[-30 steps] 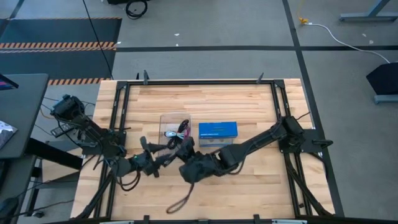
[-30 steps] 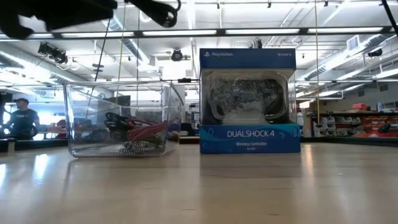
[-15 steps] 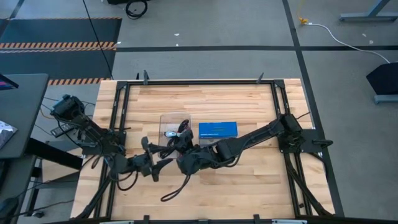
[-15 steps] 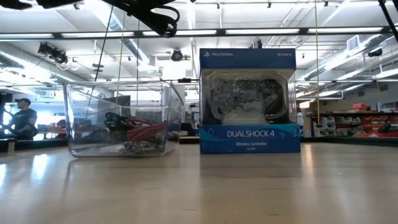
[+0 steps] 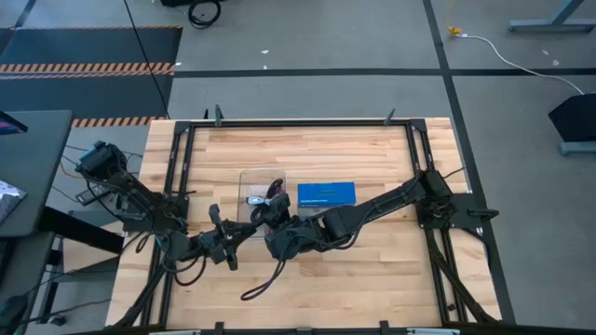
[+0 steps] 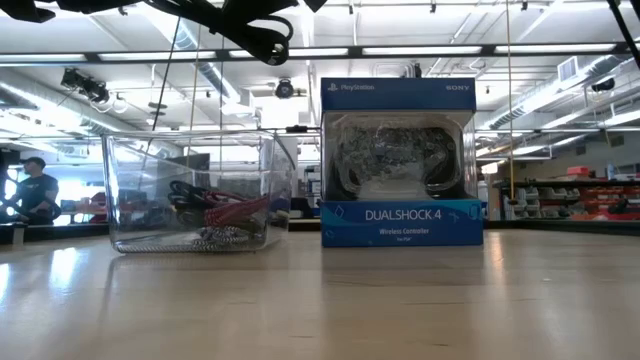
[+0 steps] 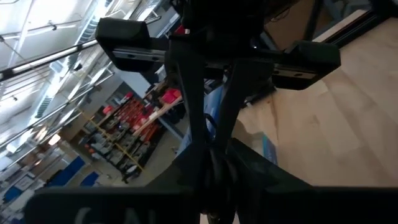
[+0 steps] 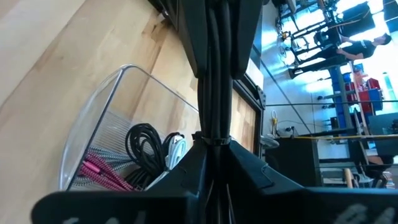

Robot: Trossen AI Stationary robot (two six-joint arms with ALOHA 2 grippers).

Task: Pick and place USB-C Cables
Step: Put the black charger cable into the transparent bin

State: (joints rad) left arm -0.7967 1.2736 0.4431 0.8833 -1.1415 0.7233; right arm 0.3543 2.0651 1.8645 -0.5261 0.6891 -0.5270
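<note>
Your right gripper (image 8: 214,155) is hanging over the near right corner of the clear tray (image 8: 93,118), and its fingers (image 8: 245,168) are pressing together on a black cable (image 8: 214,74). That bundle is lying lengthwise between them, with its long axis running in line with the fingers, pointing out past their tips, and a thin tie is cinching it where the fingers meet. Three more bundles are resting inside the tray: a pink cable (image 8: 99,171), a coiled black cable (image 8: 144,146) and a pale cable (image 8: 177,149). The tray is sitting near the middle of the worktop (image 5: 372,149), with the blue box (image 5: 326,194) just beside it. Your left gripper (image 5: 244,233) is waiting just off the tray's near edge; it is nearly shut and still closing.
</note>
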